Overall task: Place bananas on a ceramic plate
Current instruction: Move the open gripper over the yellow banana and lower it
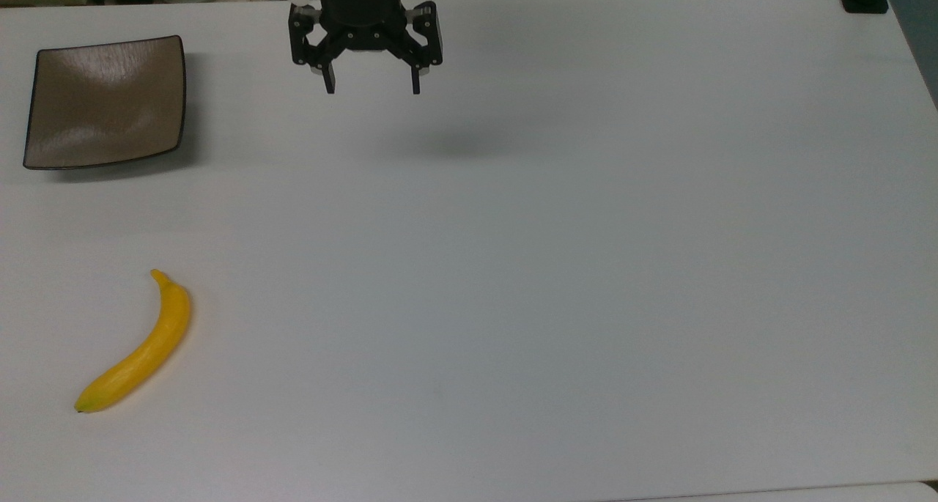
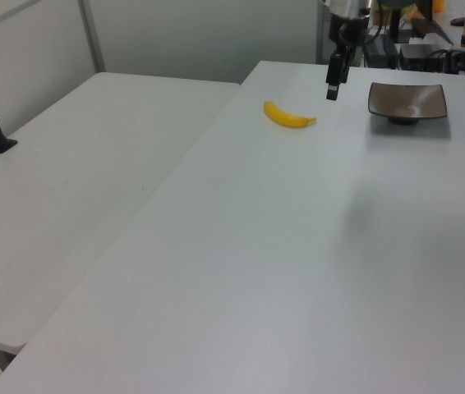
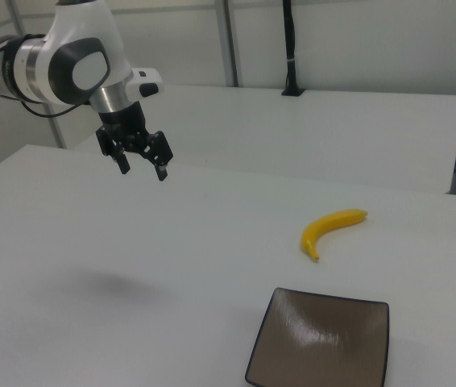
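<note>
I am looking at a wide white table (image 1: 557,282) that takes up most of the top view; a second white table (image 2: 76,189) stands alongside it in the left view. My arm (image 3: 67,68), white with dark joints, reaches in over the table in the right view. Next in size is the ceramic plate (image 1: 102,102), square, glossy brown with a thin dark rim, sitting flat near the top view's upper left corner with nothing on it. The gripper (image 1: 372,90) hangs in the air above the table, to the top view's right of the plate and apart from it. Its two black fingers (image 1: 330,84) point downward and are spread wide, with nothing between them. A soft shadow lies on the tabletop beneath it. Smallest is the bananas (image 1: 139,348), one slim curved yellow fruit lying on the bare table toward the top view's lower left, well apart from both plate and gripper, its pointed stem toward the plate.
</note>
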